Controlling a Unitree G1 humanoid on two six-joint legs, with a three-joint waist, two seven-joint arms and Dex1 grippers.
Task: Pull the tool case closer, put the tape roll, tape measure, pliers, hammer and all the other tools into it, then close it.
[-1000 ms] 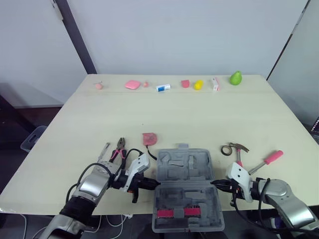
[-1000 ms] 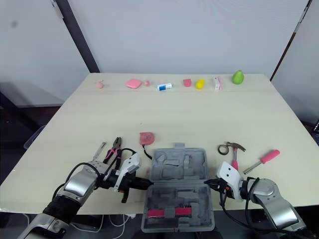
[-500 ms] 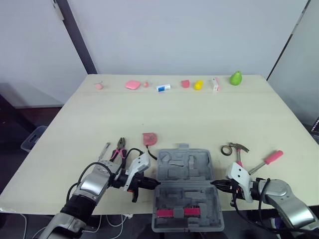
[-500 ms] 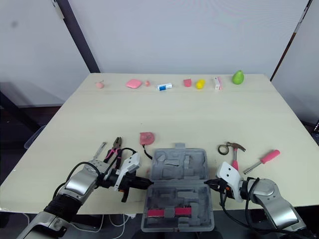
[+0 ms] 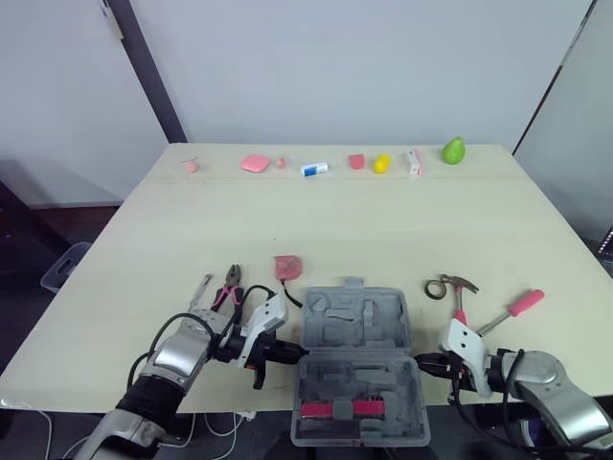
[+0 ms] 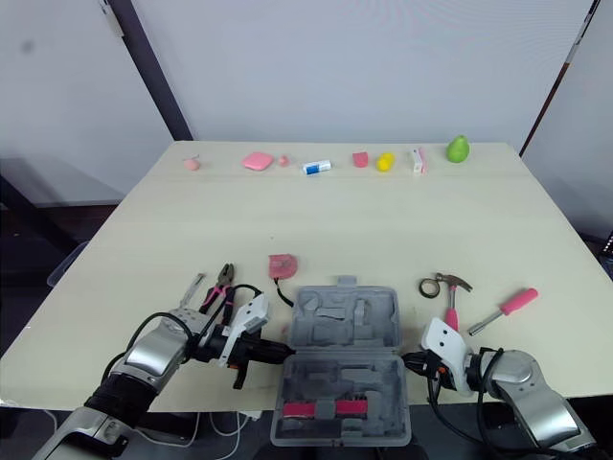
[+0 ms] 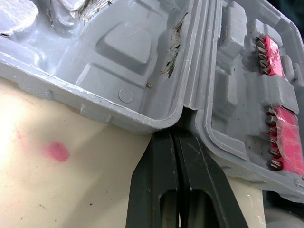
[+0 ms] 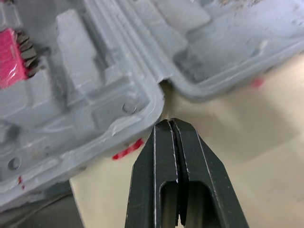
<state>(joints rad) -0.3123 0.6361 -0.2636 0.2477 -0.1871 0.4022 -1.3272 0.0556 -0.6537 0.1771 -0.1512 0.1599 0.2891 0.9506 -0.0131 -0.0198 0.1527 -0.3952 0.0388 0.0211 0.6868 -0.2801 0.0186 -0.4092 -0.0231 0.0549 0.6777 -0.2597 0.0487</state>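
Observation:
The grey tool case (image 5: 356, 331) lies open at the table's front edge, its near half holding pink bit strips (image 5: 337, 409) and hanging over the edge. My left gripper (image 5: 293, 353) is shut, its tips (image 7: 176, 135) pressed into the hinge notch on the case's left side. My right gripper (image 5: 420, 361) is shut, its tips (image 8: 169, 124) just short of the hinge notch on the right side. Pink-handled pliers (image 5: 228, 285) and a pink tape measure (image 5: 286, 265) lie left of the case. Right of it lie the tape roll (image 5: 437, 287), hammer (image 5: 460, 292) and pink-handled screwdriver (image 5: 512, 309).
A small metal tool (image 5: 199, 290) lies beside the pliers. A row of small items runs along the table's far edge, from a pink piece (image 5: 254, 163) to a green pear (image 5: 453, 149). A wide stretch of bare table (image 5: 364, 220) lies between that row and the tools.
My right gripper has drawn back a little from the case's right side, toward the front edge. The left gripper and the case stay where they were.

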